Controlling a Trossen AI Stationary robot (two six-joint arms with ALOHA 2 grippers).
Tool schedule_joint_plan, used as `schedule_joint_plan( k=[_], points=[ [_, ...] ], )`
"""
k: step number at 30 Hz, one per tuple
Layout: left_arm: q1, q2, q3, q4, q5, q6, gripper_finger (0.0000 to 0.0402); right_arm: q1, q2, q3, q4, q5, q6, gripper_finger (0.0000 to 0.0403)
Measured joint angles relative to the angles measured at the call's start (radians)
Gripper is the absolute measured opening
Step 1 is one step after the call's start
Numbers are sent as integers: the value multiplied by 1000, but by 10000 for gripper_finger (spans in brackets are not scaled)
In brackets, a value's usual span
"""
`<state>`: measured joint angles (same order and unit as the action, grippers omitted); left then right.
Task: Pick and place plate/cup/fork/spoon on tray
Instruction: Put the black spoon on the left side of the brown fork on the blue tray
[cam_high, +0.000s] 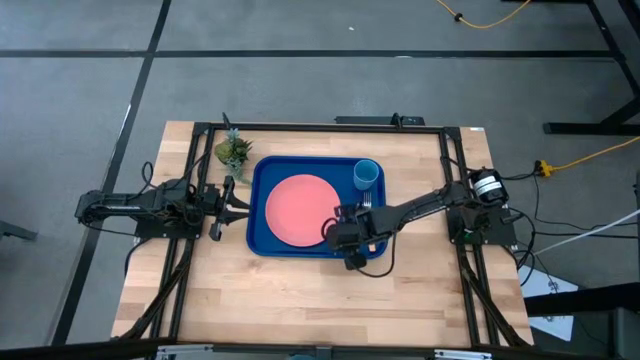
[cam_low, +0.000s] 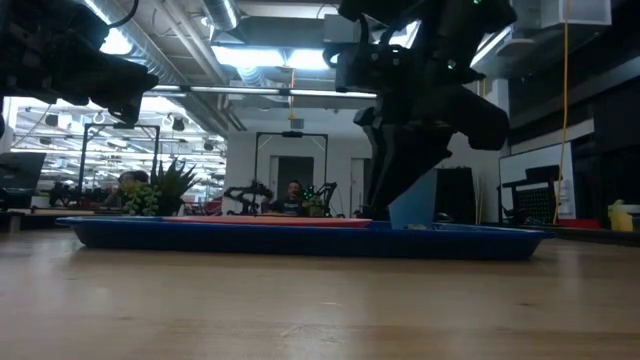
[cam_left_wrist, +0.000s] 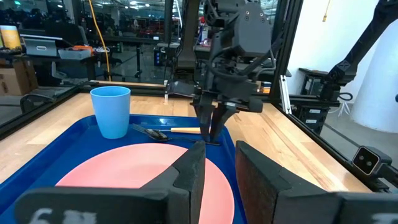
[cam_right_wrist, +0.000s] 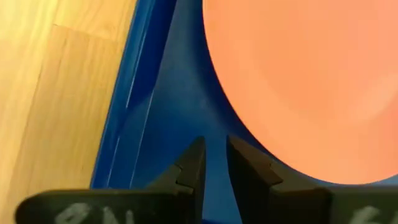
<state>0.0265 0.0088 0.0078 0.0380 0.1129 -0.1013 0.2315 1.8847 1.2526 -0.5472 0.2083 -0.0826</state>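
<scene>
The deep-blue tray (cam_high: 262, 235) lies mid-table. The salmon-pink plate (cam_high: 300, 208) lies flat in it, and the light-blue cup (cam_high: 367, 175) stands upright in its far right corner. The dark spoon (cam_left_wrist: 149, 132) and the tan-handled fork (cam_left_wrist: 185, 130) lie on the tray floor between the cup and my right gripper. My right gripper (cam_high: 347, 240) points down over the tray floor (cam_right_wrist: 180, 118), between the plate's edge (cam_right_wrist: 249, 134) and the tray's near rim. Its fingers are a narrow gap apart and empty. My left gripper (cam_high: 232, 196) waits at the tray's left side, open and empty.
A small potted plant (cam_high: 233, 152) stands at the tray's far left corner. A black frame (cam_high: 320, 127) runs around the table top. Bare wood (cam_high: 320, 300) lies between the tray and the table's near edge.
</scene>
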Motion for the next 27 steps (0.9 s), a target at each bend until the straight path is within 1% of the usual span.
schedule_joint_plan(
  k=[5,10,20,23,25,27],
  points=[
    [0,0,0,0,0,0,80,-1,-1,0,-9,-66,23,71],
    [0,0,0,0,0,0,80,-5,-2,0,-86,-71,-4,71],
    [0,0,0,0,0,0,80,-30,-21,0,-202,-70,16,71],
    [0,0,0,0,0,0,80,-32,-45,-12,-254,-21,62,71],
    [0,0,0,0,0,0,80,-32,-79,-52,-244,6,90,71],
    [0,0,0,0,0,0,80,-32,-117,-113,-205,8,104,71]
  ],
)
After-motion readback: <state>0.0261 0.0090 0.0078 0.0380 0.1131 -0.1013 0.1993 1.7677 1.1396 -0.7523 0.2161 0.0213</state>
